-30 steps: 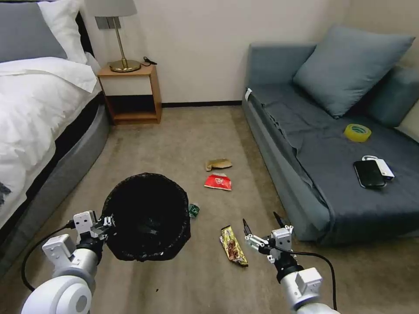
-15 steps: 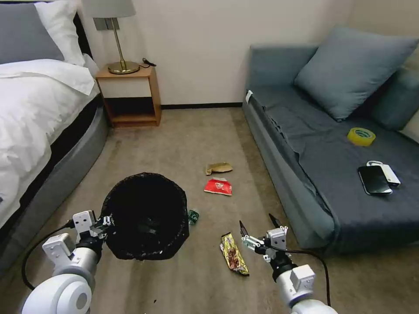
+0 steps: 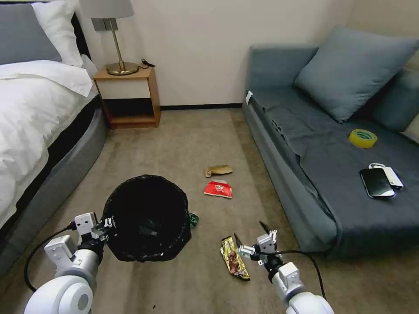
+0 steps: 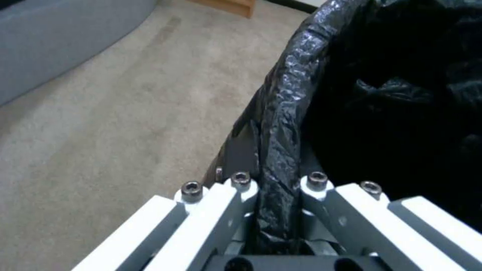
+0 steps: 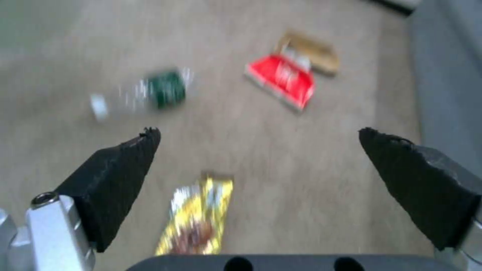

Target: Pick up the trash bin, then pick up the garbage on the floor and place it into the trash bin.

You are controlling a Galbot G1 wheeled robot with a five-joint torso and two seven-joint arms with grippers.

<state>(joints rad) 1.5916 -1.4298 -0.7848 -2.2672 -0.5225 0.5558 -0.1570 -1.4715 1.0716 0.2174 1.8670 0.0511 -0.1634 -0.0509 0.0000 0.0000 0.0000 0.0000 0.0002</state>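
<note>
Nearest the robot, the left gripper (image 3: 106, 226) is clamped on the near-left rim of the trash bin (image 3: 148, 218), the crinkled black liner pinched between its white fingers (image 4: 236, 195) in the left wrist view; the bin's round mouth faces up and slightly toward the camera. On the right, the right gripper (image 3: 251, 233) hangs low over the carpet (image 3: 183, 144) with its black fingertips (image 5: 125, 165) spread wide and nothing between them; just to its left lies the yellow-brown snack wrapper (image 3: 234, 257), flat on the floor, its long axis running from near to far and leaning a little leftward at the far end. Beyond the bin's right edge, the green-labelled bottle (image 3: 194, 219) pokes out, mostly hidden behind the bin in the head view; in the right wrist view it lies on its side. Farther on, the red-and-white wrapper (image 3: 218, 189) lies flat, long axis across the floor; just behind it sits the tan paper scrap (image 3: 218, 169), also lying crosswise.
</note>
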